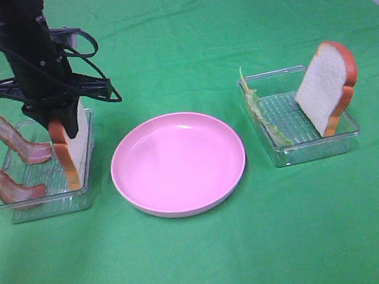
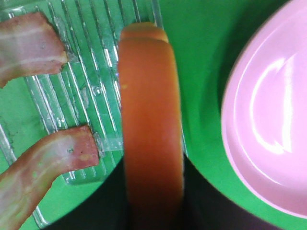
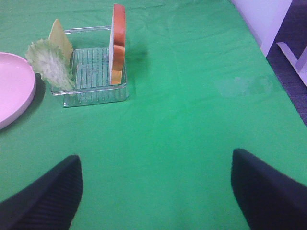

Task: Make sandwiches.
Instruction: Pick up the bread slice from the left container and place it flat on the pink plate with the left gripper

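Left gripper [image 1: 65, 124] pinched the upright bread slice [image 2: 151, 120] across its flat faces near the top crust, in the clear tray [image 1: 43, 205] beside the bacon [image 1: 24, 144], a toy likely light, stiff and slick.

The left arm [image 1: 24, 45] reaches steeply down near the table's [image 1: 206, 260] left edge. The left gripper [image 1: 67, 124] points downward, fingers [image 2: 204, 201] set against a bread slice [image 2: 151, 120]. The right gripper [image 3: 156, 191] hangs with fingers [image 3: 43, 201] spread wide.
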{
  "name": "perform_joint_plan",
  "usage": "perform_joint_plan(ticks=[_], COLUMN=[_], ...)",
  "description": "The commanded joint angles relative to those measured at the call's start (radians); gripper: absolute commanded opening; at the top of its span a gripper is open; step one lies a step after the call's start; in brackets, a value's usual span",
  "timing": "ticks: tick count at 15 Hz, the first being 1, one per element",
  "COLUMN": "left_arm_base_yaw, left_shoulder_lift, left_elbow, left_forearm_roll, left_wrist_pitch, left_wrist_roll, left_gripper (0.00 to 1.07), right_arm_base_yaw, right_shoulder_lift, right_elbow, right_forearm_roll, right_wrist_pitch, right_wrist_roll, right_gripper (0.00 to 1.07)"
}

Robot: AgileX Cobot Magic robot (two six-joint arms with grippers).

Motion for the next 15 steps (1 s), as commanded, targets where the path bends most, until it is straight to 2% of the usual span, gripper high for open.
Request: perform_joint_plan(ticks=[1,3,5,6,7,8,13,14,15], left_arm_base_yaw=[-0.004,-0.004,-0.003,-0.003,-0.003,-0.003,-0.003,-0.003,-0.003], left_shoulder_lift=[-0.062,-0.144,-0.211,-0.256,-0.265,-0.278,-0.259,-0.246,-0.173], left_elbow=[-0.005,-0.005,-0.005,0.011,0.023,0.056,0.344,0.366,0.394], left_forearm_roll=[0.000,-0.011,-0.091,-0.210,-0.246,-0.315,-0.792,-0.832,-0.945], left_wrist_pitch=[0.017,0.017,0.007,-0.010,-0.028,-0.066,-0.330,-0.344,-0.354], left_wrist_roll=[0.023,0.054,0.111,0.170,0.188,0.230,0.579,0.613,0.714], left_gripper=[0.00,0.00,0.00,0.00,0.00,0.00,0.00,0.00,0.00], right_arm_base_yaw=[0.001,0.001,0.001,0.001,0.001,0.001,0.001,0.001,0.001], right_shoulder_lift=[-0.006,-0.006,-0.006,-0.006,-0.006,-0.006,-0.006,-0.006,-0.006], right_elbow=[0.004,0.004,0.004,0.004,0.004,0.004,0.004,0.004,0.004], right_forearm_roll=[-0.006,-0.006,-0.006,-0.006,-0.006,-0.006,-0.006,-0.006,-0.006], right_wrist_pitch=[-0.013,-0.013,-0.013,-0.013,-0.013,-0.013,-0.013,-0.013,-0.013], right_wrist_roll=[0.010,0.010,0.010,0.010,0.010,0.010,0.010,0.010,0.010], right_gripper=[0.80,0.80,0.80,0.80,0.80,0.80,0.80,0.80,0.80])
